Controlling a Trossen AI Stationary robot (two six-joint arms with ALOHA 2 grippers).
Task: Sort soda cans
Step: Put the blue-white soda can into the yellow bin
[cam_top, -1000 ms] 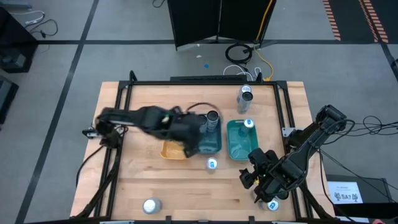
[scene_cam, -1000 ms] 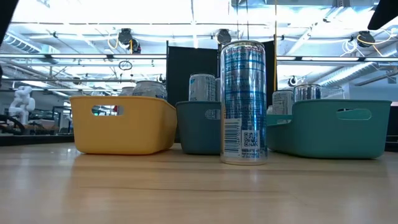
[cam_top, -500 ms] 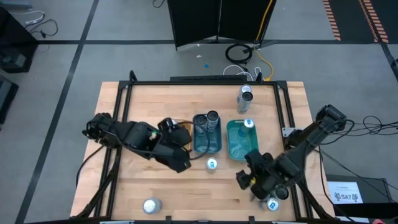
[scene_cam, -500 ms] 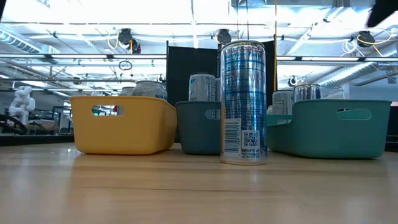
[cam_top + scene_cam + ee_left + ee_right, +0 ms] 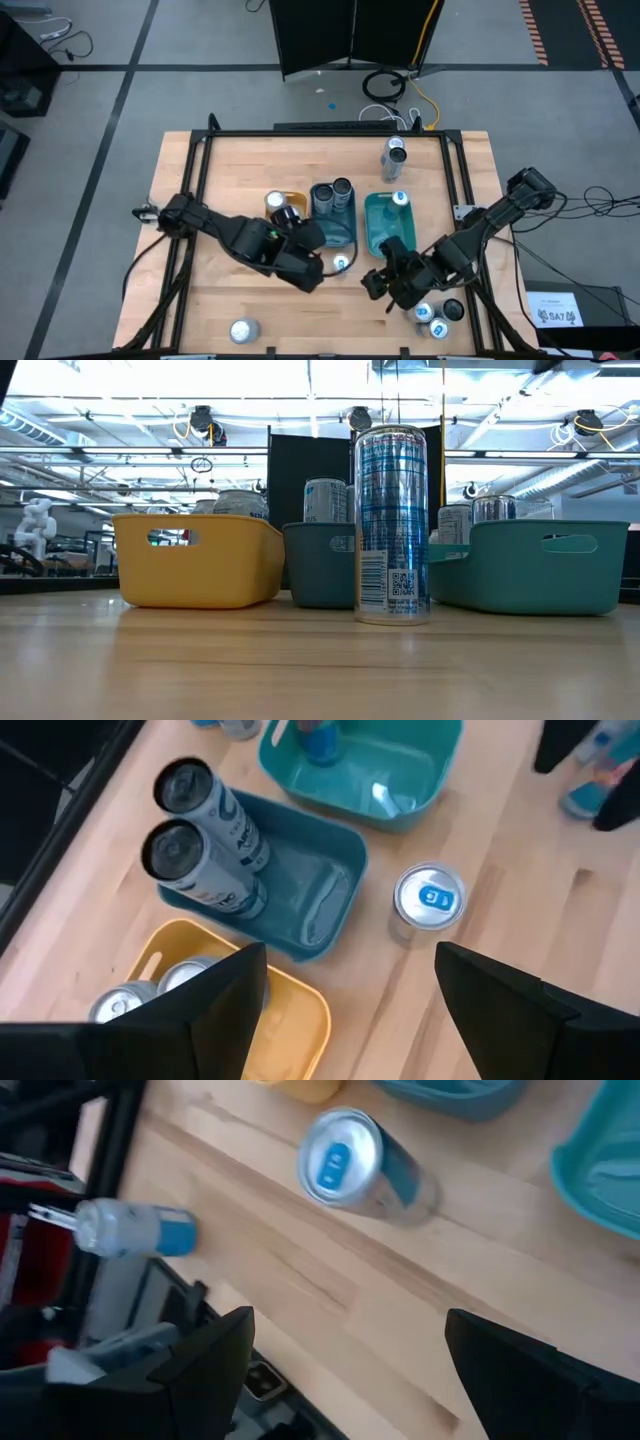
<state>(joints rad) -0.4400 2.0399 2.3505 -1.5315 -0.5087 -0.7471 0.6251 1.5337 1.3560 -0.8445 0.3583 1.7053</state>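
A silver soda can with a blue tab [image 5: 341, 263] stands alone on the table in front of the trays; it shows in the low view [image 5: 390, 525]. My left gripper [image 5: 316, 272] is open just left of it, above the table, and looks down on it [image 5: 428, 898]. My right gripper [image 5: 368, 284] is open to the can's right and near side; the can shows in its view [image 5: 350, 1160]. A yellow tray [image 5: 272, 240] holds cans, a dark blue tray [image 5: 335, 236] holds two dark-topped cans [image 5: 195, 830], and a teal tray [image 5: 383, 240] holds one can [image 5: 399, 199].
Two cans stand at the far edge and one [image 5: 243, 330] at the near left. Three cans [image 5: 437, 322] stand at the near right beside my right arm. The trays stand in a row across the table's middle. Bare wood lies at the left.
My left gripper has swung from over the yellow and dark blue trays toward the table's near edge, ending beside the lone can. My right gripper has gone from the near-right cans toward the table's left, toward that same can. The cans have stayed in place.
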